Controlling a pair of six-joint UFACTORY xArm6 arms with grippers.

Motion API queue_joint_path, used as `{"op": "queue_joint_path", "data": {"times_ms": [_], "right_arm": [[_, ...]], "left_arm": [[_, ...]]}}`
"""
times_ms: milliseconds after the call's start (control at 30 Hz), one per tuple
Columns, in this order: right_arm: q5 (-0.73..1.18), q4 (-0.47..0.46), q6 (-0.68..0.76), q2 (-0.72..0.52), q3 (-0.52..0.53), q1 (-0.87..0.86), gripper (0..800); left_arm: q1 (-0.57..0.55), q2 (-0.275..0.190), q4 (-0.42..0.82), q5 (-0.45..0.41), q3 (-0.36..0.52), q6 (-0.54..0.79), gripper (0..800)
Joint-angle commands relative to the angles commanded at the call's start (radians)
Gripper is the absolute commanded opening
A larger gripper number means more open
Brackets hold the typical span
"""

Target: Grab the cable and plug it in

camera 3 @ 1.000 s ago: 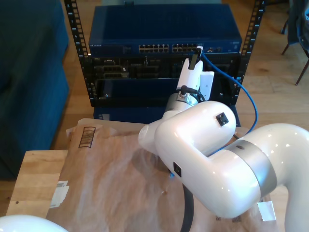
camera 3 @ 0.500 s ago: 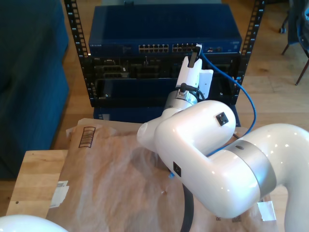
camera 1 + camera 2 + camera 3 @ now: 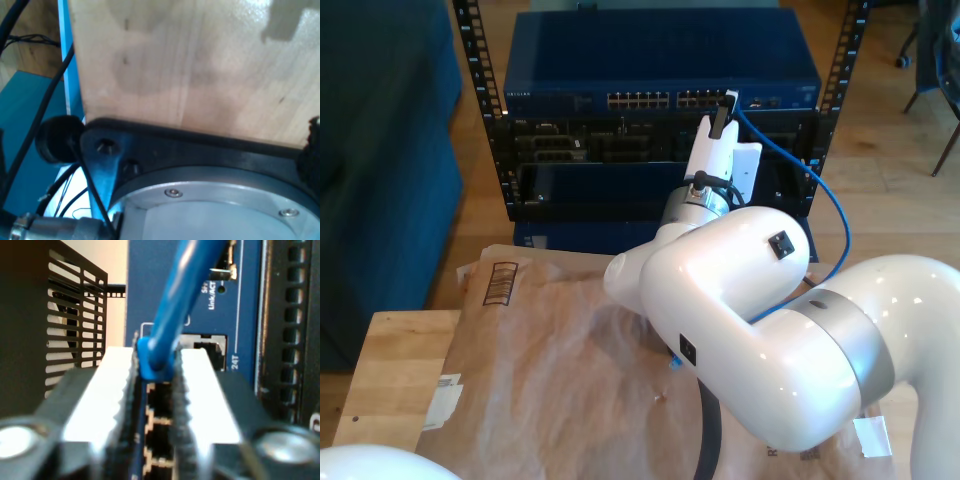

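nearest the exterior view, a large white arm (image 3: 770,340) fills the lower right, lying over crumpled brown paper (image 3: 550,370) on a wooden table (image 3: 390,370). a white label (image 3: 445,398) sits on the paper at about eight o'clock in that view, and a printed black mark (image 3: 500,283) further up; neither can be read.

the arm reaches away toward twelve o'clock. my second gripper (image 3: 159,374) has its ribbed pads pressed together on the blue plug end of the cable (image 3: 177,305), the plug pinched between them right at the tips. in the exterior view the same gripper (image 3: 724,112) is at the switch's right-hand port block, the cable (image 3: 830,205) arcing from it toward four o'clock and passing behind the arm.

the plug is at the face of the blue switch (image 3: 660,70), in a rack (image 3: 470,60). readable beside the port: "link/act" and "24t".

my first gripper: jaw state cannot be told; its view looks on a black plate (image 3: 150,150), a metal disc (image 3: 215,210) and a wooden board (image 3: 190,65).
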Motion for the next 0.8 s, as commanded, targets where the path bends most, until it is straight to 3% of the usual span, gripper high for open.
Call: {"op": "queue_joint_path", "data": {"times_ms": [133,800], "right_arm": [[-0.002,0.000,0.000,-0.002,0.008,0.005,249],[-0.005,0.002,0.000,-0.026,0.054,0.002,247]], "left_arm": [[0.000,0.000,0.000,0.000,0.000,0.000,800],[0.000,0.000,0.000,0.000,0.000,0.000,800]]}}
